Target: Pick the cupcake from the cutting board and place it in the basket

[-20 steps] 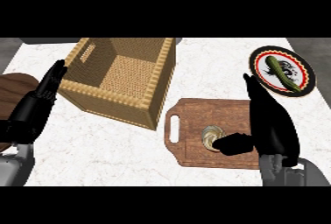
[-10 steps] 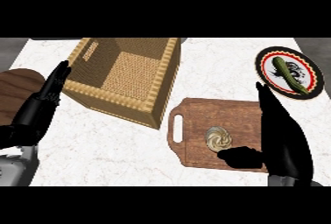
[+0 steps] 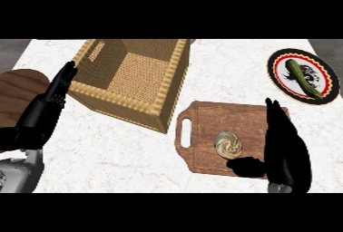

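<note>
Flanking cupcake (image 3: 229, 143), right hand (image 3: 285, 149) open; board-edge.

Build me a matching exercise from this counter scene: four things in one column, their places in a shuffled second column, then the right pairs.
Things:
1. small swirl-topped cupcake
2. woven wicker basket
3. green cucumber
4. robot's right hand

Places:
A. on the round black-rimmed patterned plate, far right of the counter
B. over the right side of the board, just right of the cupcake
C. on the brown wooden cutting board
D. on the white marble counter, to the upper left of the board

Pairs: 1-C, 2-D, 3-A, 4-B
</note>
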Tool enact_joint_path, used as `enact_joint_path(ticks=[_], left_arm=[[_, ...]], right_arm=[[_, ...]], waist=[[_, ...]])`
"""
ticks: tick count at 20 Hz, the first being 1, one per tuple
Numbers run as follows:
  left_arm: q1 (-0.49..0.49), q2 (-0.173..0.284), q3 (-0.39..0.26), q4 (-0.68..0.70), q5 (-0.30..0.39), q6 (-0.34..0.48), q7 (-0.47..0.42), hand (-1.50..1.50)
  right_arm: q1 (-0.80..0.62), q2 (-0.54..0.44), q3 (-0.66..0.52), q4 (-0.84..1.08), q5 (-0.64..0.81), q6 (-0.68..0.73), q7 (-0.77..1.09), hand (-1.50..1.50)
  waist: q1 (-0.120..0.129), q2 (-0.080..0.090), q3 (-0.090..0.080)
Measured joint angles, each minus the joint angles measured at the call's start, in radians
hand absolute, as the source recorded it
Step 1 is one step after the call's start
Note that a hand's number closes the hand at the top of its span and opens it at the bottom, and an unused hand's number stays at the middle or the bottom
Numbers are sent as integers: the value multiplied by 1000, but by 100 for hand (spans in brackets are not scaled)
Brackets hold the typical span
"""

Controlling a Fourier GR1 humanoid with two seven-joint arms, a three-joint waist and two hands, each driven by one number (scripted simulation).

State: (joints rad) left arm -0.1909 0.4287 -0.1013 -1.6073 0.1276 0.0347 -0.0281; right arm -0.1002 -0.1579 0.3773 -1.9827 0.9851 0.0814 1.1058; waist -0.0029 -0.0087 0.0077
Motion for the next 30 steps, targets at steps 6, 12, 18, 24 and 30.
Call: enact_joint_path(ticks=[6, 12, 18, 24, 30], left_arm=[[-18, -11, 14, 21, -9, -30, -7, 0], [-16, -26, 27, 22, -28, -47, -15, 0], [-15, -38, 46, 12, -24, -74, 1, 0], [-4, -57, 54, 2, -44, -76, 0, 0], [-29, -76, 64, 30, -67, -81, -10, 0]], right_arm=[[23, 63, 5, 60, 74, -30, -35, -150], [29, 117, 11, 76, 113, -57, -69, -150], [16, 141, -1, 110, 123, -53, -76, -150], [28, 152, 6, 146, 146, -51, -69, -150], [1, 149, -33, 215, 129, -50, -85, -150]], waist=[[3, 1, 1], [4, 0, 1], [5, 1, 0], [5, 1, 0], [5, 1, 1]])
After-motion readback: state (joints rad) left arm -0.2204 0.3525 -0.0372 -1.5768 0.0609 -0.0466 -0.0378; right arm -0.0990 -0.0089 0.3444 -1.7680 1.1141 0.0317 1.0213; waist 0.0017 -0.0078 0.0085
